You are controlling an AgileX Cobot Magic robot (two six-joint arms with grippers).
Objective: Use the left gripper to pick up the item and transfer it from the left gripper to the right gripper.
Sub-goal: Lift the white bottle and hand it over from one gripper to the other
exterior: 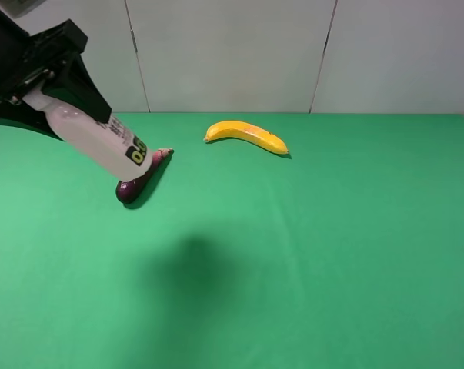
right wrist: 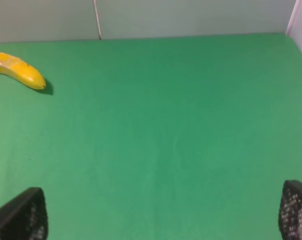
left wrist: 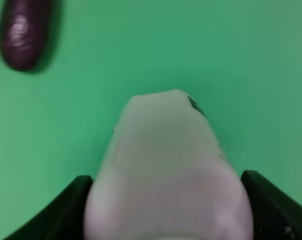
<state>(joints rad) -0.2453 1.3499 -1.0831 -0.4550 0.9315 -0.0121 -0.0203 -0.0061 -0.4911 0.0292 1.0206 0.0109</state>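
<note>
The left gripper [exterior: 53, 108] clasped the item [exterior: 101, 142], tilted above the green-clothed table [exterior: 332, 254], near the eggplant [exterior: 133, 187]. The right gripper [right wrist: 158, 215] had its jaws wide and empty. A banana [exterior: 247, 136] lay by the pale panelled wall [exterior: 232, 54].

At your far left, the left gripper [exterior: 70, 115] holds the bottle [exterior: 101, 142] tilted above the table [exterior: 332, 254], its lower end near the eggplant [exterior: 139, 183]. The banana [exterior: 247, 137] lies right of the eggplant, farther back.
</note>
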